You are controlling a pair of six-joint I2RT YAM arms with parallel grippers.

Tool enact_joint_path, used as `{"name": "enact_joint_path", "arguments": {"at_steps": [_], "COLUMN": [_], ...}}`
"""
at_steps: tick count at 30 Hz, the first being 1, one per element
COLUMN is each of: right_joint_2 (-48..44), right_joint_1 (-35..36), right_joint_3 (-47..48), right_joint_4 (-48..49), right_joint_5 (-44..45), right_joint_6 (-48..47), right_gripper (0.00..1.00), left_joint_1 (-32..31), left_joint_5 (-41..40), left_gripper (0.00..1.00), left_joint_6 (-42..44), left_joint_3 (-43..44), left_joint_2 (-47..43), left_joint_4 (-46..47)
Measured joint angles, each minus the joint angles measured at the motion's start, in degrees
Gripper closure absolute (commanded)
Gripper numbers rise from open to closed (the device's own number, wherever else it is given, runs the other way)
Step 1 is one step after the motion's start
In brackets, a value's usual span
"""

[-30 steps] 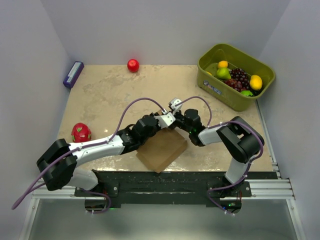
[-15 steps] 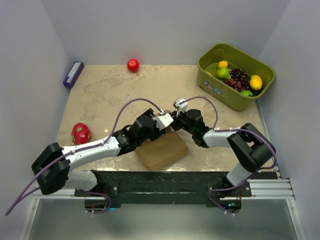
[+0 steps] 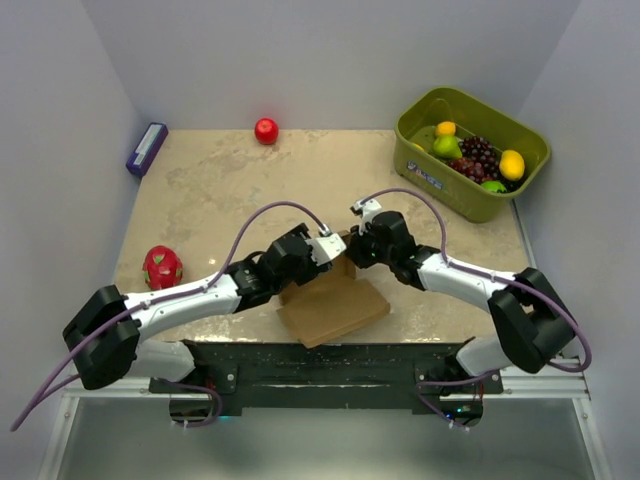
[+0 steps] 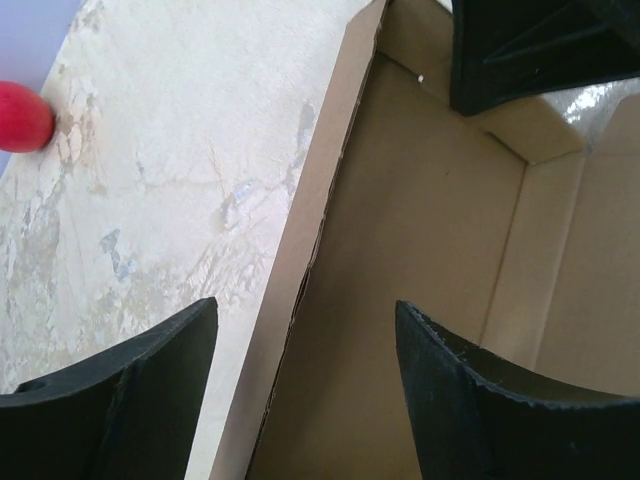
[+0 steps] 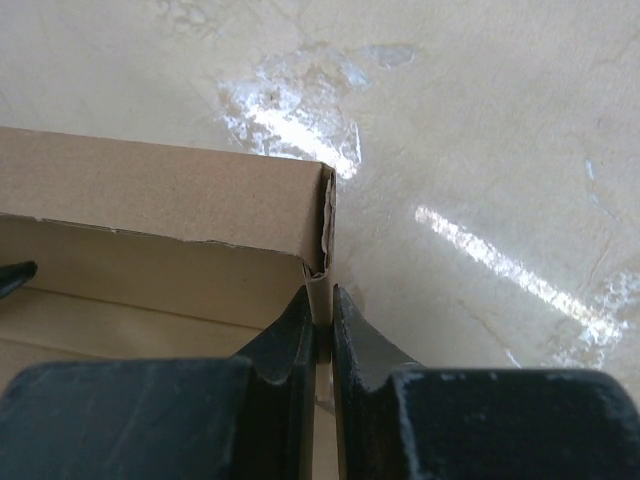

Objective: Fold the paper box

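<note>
Pinching a thin side wall of the paper box [image 5: 200, 200], the right tool [image 5: 322, 300] is squeezed almost flat on the cardboard. The left tool [image 4: 300, 335] stands wide apart (one finger on each side of another wall, not squeezing it). The box sits near the front middle of the bench [image 3: 220, 180], between the two tools.

One paper box [image 3: 335, 305]; one green bin [image 3: 450, 190]; one red apple [image 3: 266, 131]; one dragon fruit [image 3: 162, 265]; one purple case [image 3: 147, 148].
</note>
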Motion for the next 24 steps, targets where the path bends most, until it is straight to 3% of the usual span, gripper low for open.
{"name": "enact_joint_path", "arguments": {"at_steps": [4,10,13,19,24], "right_joint_2": [-1.51,-1.64,-1.64,-1.31,0.31], "right_joint_1": [0.0,0.2,0.98,2.95,3.96], "right_joint_3": [0.74,2.51,3.19,4.72,6.54], "right_joint_4": [-5.27,-10.84,-13.2,-16.39,-18.47], "right_joint_5": [0.42,1.6,3.08,7.56,11.45], "right_joint_6": [0.2,0.07,-0.04,0.17,1.7], "right_gripper": [1.0,1.0,1.0,1.0,1.0], "left_joint_1": [0.0,-0.09,-0.24,-1.05,-1.4], "left_joint_5": [0.9,2.43,2.78,3.34,3.23], "left_gripper": [0.47,0.81,0.9,1.0,1.0], "left_joint_6": [0.13,0.59,0.55,0.72,0.72], "left_joint_3": [0.0,0.0,0.02,0.02,0.02], "left_joint_2": [0.33,0.5,0.63,0.79,1.4], "left_joint_4": [-0.68,-1.44,-1.84,-2.56,-2.51]}}
